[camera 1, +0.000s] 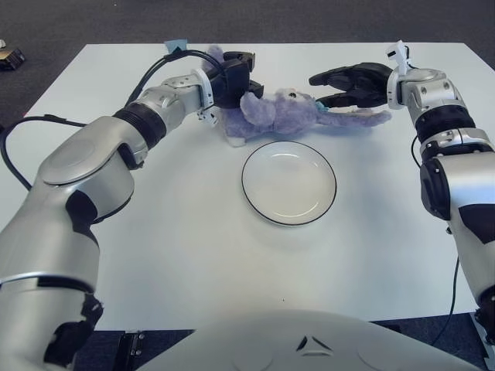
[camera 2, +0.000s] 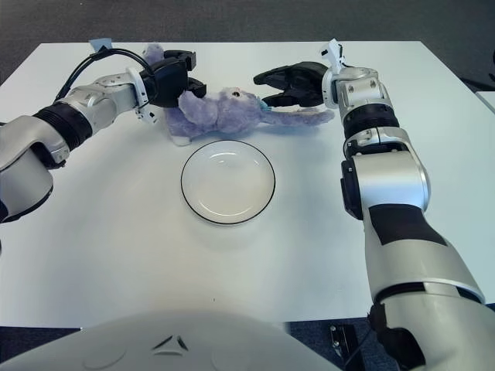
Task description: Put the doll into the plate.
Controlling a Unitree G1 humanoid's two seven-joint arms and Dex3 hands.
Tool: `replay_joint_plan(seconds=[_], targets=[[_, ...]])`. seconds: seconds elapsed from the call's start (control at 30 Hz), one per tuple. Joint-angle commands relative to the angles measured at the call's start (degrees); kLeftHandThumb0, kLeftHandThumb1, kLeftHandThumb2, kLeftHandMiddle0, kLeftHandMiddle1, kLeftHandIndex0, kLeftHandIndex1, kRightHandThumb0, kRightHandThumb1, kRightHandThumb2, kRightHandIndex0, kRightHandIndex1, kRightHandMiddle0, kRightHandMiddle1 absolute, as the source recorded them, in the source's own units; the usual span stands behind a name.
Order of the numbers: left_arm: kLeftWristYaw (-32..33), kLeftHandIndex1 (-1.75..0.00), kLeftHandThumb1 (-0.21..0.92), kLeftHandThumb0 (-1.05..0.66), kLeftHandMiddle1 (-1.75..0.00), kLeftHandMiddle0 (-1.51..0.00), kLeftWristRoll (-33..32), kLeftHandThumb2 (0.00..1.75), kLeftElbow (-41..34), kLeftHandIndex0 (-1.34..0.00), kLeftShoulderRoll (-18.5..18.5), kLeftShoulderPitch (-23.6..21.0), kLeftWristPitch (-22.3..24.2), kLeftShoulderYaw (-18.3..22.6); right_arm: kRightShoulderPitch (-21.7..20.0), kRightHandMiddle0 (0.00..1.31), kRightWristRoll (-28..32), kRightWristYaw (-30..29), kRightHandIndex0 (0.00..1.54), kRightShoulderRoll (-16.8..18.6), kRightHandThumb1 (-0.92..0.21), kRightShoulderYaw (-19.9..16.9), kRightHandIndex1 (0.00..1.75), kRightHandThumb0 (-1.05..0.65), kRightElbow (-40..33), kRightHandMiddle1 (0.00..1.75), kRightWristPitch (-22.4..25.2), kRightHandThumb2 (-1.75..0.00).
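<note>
A purple plush doll (camera 1: 271, 114) lies on its side on the white table, just behind a white plate (camera 1: 288, 185) with a dark rim. The plate holds nothing. My left hand (camera 1: 232, 81) is at the doll's left end with its black fingers curled round a purple limb, part of which sticks out behind the hand. My right hand (camera 1: 334, 87) is at the doll's right end with its fingers spread. Its lower fingertips touch the doll near a teal tag (camera 1: 320, 107), above a long purple limb (camera 1: 362, 118).
The table's far edge (camera 1: 309, 44) runs close behind both hands. A black cable (camera 1: 158, 68) loops off my left forearm. A small blue piece (camera 1: 176, 44) is on the cable, and a brown object (camera 1: 9, 56) lies on the floor at far left.
</note>
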Motion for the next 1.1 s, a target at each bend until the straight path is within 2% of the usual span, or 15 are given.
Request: replay_joint_plan(seconds=[0.0,0.5,0.9,1.07], targets=[[-0.42,-1.75,0.79,-0.36,-1.75,-0.9,0.55,0.68,-1.04,-0.28,-0.07,0.89,-1.17,0.78,-1.03,0.4,-1.26,-0.35,0.39,0.8,-0.9,0.49,0.01,-0.71,0.65,0.01,0.01,0.0],[0.99,-1.75,0.8,-0.36,-1.75,-0.91,0.96,0.67,-1.28,-0.28,-0.43,0.78,-2.47,1.55,0.36,0.44,-4.77,-2.12,0.39,3.16,-0.88,2.55,0.0,-0.68,0.81,0.02,-3.4,0.0],[1.01,-1.75,0.78,-0.37,-1.75,-0.95,1.37,0.7,-0.81,-0.29,-1.66,1.45,-0.46,2.27,1.5,0.4,-5.77,-3.0,0.33,4.68,-0.84,2.97,0.0,-0.72,2.35,0.0,-5.45,0.0],[1.28,-1.75,0.76,-0.37,-1.75,-0.96,0.62,0.73,-0.7,-0.3,-2.31,2.1,0.01,3.4,1.53,0.39,-7.54,-2.54,0.27,5.11,-0.84,4.6,0.0,-0.74,2.64,0.0,-6.46,0.0]])
